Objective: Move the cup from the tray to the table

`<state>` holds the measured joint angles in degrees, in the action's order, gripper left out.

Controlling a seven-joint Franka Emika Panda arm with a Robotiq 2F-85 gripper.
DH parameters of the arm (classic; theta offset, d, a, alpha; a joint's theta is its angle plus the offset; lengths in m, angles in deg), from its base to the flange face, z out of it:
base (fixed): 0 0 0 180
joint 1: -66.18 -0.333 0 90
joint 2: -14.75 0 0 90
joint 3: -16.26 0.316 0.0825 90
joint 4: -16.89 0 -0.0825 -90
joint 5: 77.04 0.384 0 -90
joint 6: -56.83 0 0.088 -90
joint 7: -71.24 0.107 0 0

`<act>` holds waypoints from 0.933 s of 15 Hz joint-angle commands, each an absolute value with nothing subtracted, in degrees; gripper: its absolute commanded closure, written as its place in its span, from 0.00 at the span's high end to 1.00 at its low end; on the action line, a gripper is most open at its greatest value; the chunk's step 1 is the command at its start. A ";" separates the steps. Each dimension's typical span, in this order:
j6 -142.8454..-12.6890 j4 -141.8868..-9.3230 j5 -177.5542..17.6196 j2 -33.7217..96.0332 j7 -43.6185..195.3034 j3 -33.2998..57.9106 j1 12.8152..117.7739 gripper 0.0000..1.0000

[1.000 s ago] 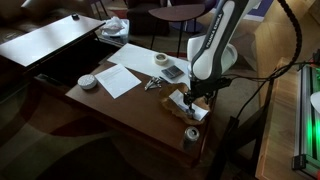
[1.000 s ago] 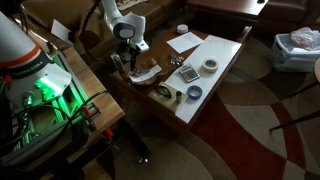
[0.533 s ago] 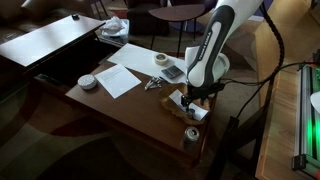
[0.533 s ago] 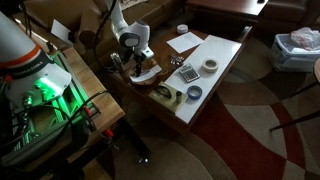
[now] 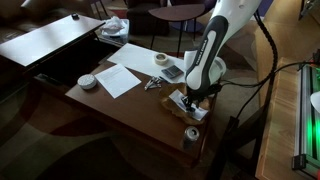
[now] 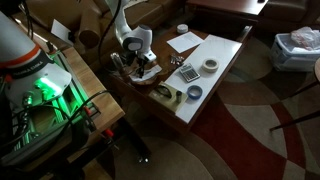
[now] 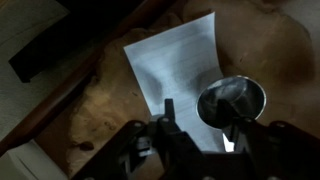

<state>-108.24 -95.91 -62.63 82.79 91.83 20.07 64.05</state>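
Gripper was low over the brown tray, near the edge of the brown wooden bench, w/ the white arm bent down over it in both exterior views. Wrist view: shiny metal cup, seen from above, sat on a white sheet of paper on the tray w/ the gripper half open astride its rim. One finger stood just beside the rim w/ a gap showing, not touching; the other was over the cup's mouth, so no clamp as far as could be seen. In an exterior view the cup itself couldn't be made out under the gripper. Elsewhere on the bench: sheet of paper approx. mid-top, pale round disc just beside it, tape roll & small grey calculator-like item further back, small can at the near corner, apart from the tray.
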 commanded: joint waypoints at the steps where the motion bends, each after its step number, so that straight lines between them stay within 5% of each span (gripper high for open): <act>1: -107.55 -94.88 -62.02 83.57 89.98 20.23 64.37 0.19; 4: -106.83 -97.61 -61.80 80.68 87.99 22.56 66.41 0.00; 10: -112.64 -109.23 -57.63 70.08 80.46 33.92 80.39 0.01; 11: -110.01 -102.10 -59.19 75.67 83.90 28.94 72.85 0.04; 14: -110.83 -106.90 -58.09 70.77 81.26 32.52 78.76 0.01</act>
